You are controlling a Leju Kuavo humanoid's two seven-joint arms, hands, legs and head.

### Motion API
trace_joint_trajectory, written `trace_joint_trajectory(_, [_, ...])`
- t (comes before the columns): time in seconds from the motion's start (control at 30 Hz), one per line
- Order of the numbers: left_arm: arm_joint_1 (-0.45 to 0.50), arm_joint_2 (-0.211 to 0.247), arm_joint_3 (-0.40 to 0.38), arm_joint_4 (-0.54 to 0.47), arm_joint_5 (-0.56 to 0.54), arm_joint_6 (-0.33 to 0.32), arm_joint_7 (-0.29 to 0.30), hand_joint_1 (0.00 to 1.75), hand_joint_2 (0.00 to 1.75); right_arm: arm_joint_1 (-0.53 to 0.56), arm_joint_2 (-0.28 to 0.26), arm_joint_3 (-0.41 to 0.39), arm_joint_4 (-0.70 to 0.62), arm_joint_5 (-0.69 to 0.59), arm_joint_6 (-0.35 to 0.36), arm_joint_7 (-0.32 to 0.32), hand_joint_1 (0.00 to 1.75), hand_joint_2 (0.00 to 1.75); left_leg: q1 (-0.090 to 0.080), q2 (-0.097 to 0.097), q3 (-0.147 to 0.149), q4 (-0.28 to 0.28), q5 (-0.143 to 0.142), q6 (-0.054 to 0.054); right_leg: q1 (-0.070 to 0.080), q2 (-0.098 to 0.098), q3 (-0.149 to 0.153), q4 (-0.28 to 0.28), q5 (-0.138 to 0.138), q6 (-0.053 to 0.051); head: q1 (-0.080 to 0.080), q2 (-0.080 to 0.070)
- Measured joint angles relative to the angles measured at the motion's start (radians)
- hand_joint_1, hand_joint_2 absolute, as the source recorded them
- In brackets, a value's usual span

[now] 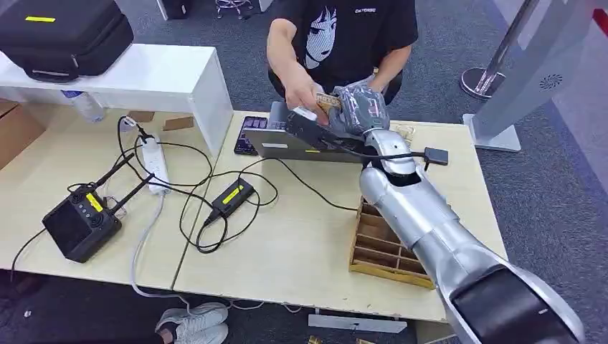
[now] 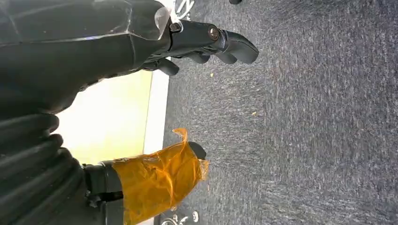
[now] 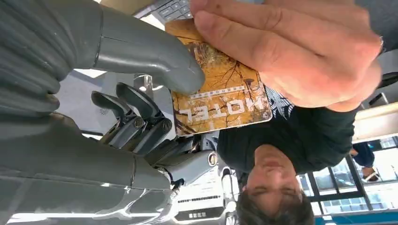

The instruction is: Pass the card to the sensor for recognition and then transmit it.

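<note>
Right wrist view, my right hand (image 3: 117, 93) pinching the orange hotel card (image 3: 220, 89) under its thumb, a person's hand (image 3: 300, 51) gripping the card's far end, head view, that hand (image 1: 358, 109) raised above the laptop, my left hand (image 2: 141, 51) holding nothing, fingers open over carpet.

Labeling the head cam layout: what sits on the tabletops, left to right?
Black monitor unit → white power strip → black adapter with yellow label → phone → laptop → wooden divided tray.
</note>
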Motion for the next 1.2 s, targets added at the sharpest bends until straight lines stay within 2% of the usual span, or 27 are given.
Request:
trace_joint_trajectory(0.37, [0.0, 0.0, 0.0, 0.0, 0.0, 0.0, 0.003, 0.0, 1.75, -0.005, 0.003, 0.003, 0.023, -0.002, -0.001, -0.004, 1.75, 1.75, 0.0, 0.0, 0.0, 0.0, 0.0, 0.0, 0.0, 0.0, 0.0, 0.0, 0.0, 0.0, 0.0, 0.0])
trace_joint_trajectory(0.4, [0.0, 0.0, 0.0, 0.0, 0.002, 0.0, 0.003, 0.0, 1.75, -0.005, 0.003, 0.003, 0.024, -0.013, 0.004, -0.014, 1.22, 1.75, 0.0, 0.0, 0.0, 0.0, 0.0, 0.0, 0.0, 0.0, 0.0, 0.0, 0.0, 0.0, 0.0, 0.0])
trace_joint_trajectory(0.43, [0.001, 0.0, 0.0, 0.0, 0.005, 0.0, 0.003, 0.0, 1.75, -0.005, 0.003, 0.003, 0.024, -0.043, 0.025, -0.034, 0.0, 1.75, 0.0, 0.0, 0.0, 0.0, 0.0, 0.0, 0.0, 0.0, 0.0, 0.0, 0.0, 0.0, 0.0, 0.0])
trace_joint_trajectory(0.47, [0.0, 0.0, 0.0, 0.0, 0.008, 0.002, 0.003, 0.0, 1.75, -0.004, 0.003, -0.003, 0.024, -0.098, 0.067, -0.067, 0.0, 1.75, 0.0, 0.0, 0.0, 0.0, 0.0, 0.0, 0.0, 0.0, 0.0, 0.0, 0.0, 0.0, 0.0, 0.0])
trace_joint_trajectory(0.57, [0.0, 0.0, 0.0, 0.0, 0.017, 0.005, 0.002, 0.0, 1.75, 0.009, 0.002, -0.048, 0.023, -0.324, 0.253, -0.21, 0.0, 1.75, 0.0, 0.0, 0.0, 0.0, 0.0, 0.0, 0.0, 0.001, -0.001, 0.0, 0.0, 0.0, 0.0, 0.0])
trace_joint_trajectory(0.63, [0.001, 0.001, 0.0, 0.0, 0.026, 0.006, 0.002, 0.0, 1.75, 0.038, -0.007, -0.076, -0.001, -0.44, 0.31, -0.302, 0.0, 1.75, 0.0, 0.0, 0.0, 0.0, 0.0, 0.0, 0.0, 0.0, -0.001, 0.0, 0.0, 0.0, 0.0, 0.0])
trace_joint_trajectory(0.73, [0.002, 0.001, 0.002, 0.0, 0.04, 0.012, -0.005, 0.0, 1.75, 0.117, -0.051, -0.094, -0.099, -0.596, 0.368, -0.393, 0.0, 1.75, 0.0, -0.002, 0.0, 0.0, 0.0, 0.0, 0.0, -0.001, -0.001, -0.001, 0.0, 0.0, 0.0, 0.0])
trace_joint_trajectory(0.93, [0.01, 0.001, 0.013, 0.0, 0.07, 0.024, -0.016, 0.0, 1.75, 0.368, -0.203, -0.123, -0.437, -0.847, 0.403, -0.516, 0.0, 1.75, 0.0, -0.003, -0.001, 0.0, -0.002, 0.002, 0.0, -0.003, 0.001, -0.003, -0.001, 0.001, 0.0, 0.0])
trace_joint_trajectory(1.03, [0.015, 0.001, 0.024, 0.0, 0.082, 0.033, -0.019, 0.0, 1.75, 0.502, -0.274, -0.161, -0.6, -0.883, 0.38, -0.577, 0.0, 1.75, 0.0, -0.003, -0.001, 0.0, -0.004, 0.004, 0.0, -0.003, 0.001, -0.005, -0.002, 0.002, 0.0, 0.0])
trace_joint_trajectory(1.2, [0.018, 0.001, 0.037, 0.0, 0.095, 0.04, -0.026, 0.0, 1.75, 0.681, -0.357, -0.243, -0.801, -0.876, 0.345, -0.624, 0.0, 1.75, 0.0, -0.002, -0.001, 0.0, -0.005, 0.005, 0.0, -0.003, 0.001, -0.005, -0.002, 0.002, 0.0, 0.0])
